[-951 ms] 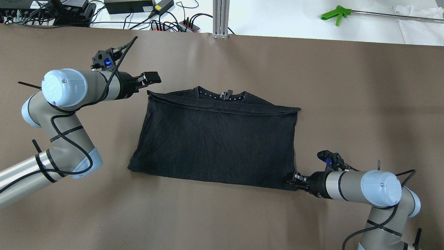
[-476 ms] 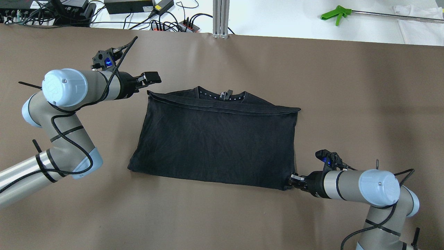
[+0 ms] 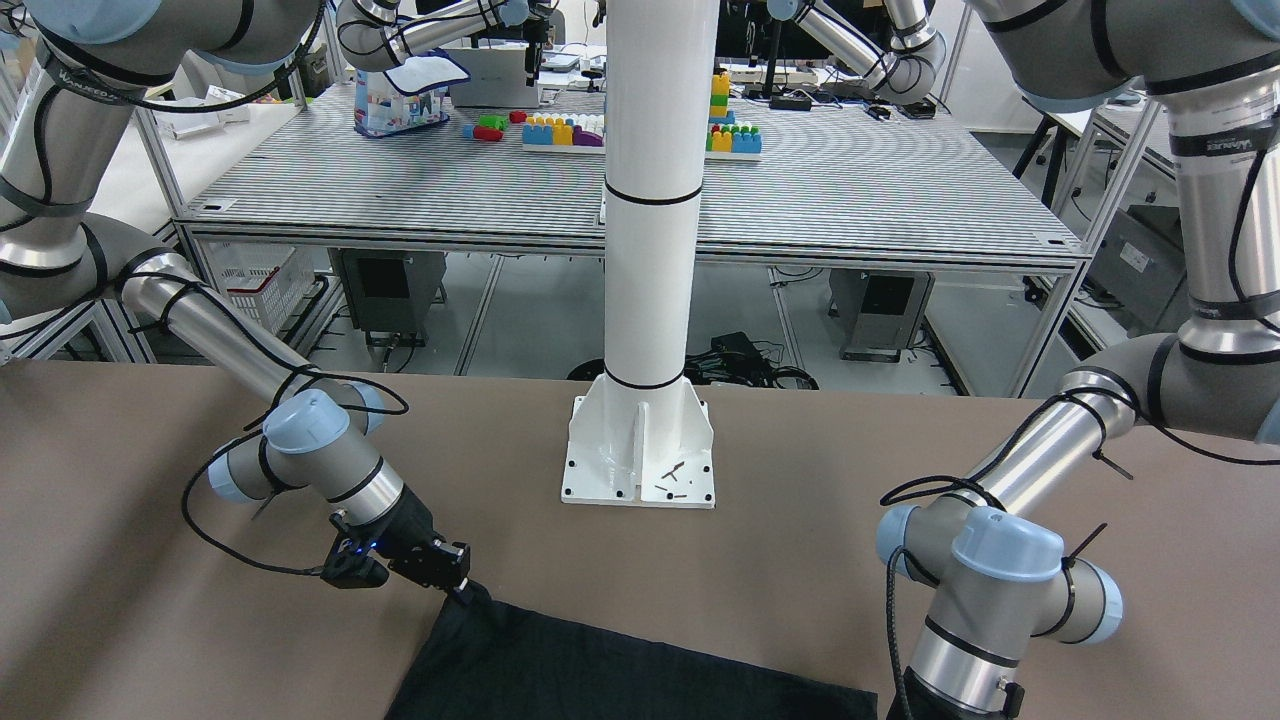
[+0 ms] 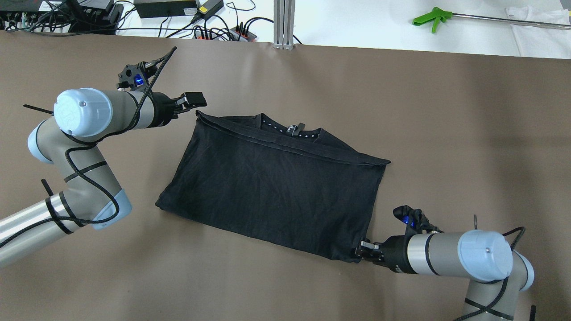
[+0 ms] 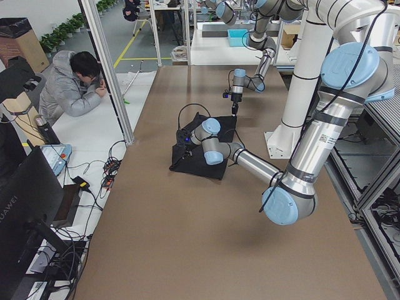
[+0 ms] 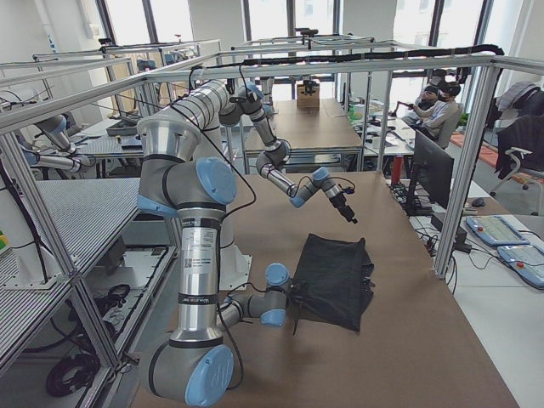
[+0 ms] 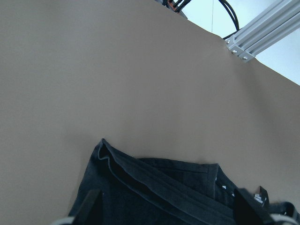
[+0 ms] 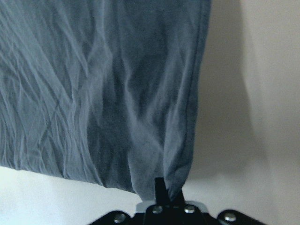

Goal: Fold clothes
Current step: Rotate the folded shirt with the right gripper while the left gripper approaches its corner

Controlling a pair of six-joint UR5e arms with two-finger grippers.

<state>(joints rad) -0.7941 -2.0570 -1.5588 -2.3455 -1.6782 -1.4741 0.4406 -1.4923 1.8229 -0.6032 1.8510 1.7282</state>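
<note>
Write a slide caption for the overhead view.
Right gripper pinches the near right corner of a folded black T-shirt while the open left gripper hovers beside its far left corner.

One black shirt [image 4: 272,187] lies on one counter [image 4: 285,290]. Two robot arms reach over it: the left arm [image 4: 84,113] at the shirt's ten o'clock, the right arm [image 4: 446,261] at four o'clock. Beyond the counter lie one green-handled tool [image 4: 430,18] at one o'clock and one white cloth [image 4: 539,31] at two o'clock. Two people sit alongside.

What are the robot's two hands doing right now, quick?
Left gripper: open, holding nothing.
Right gripper: shut on a corner of the black shirt.
</note>
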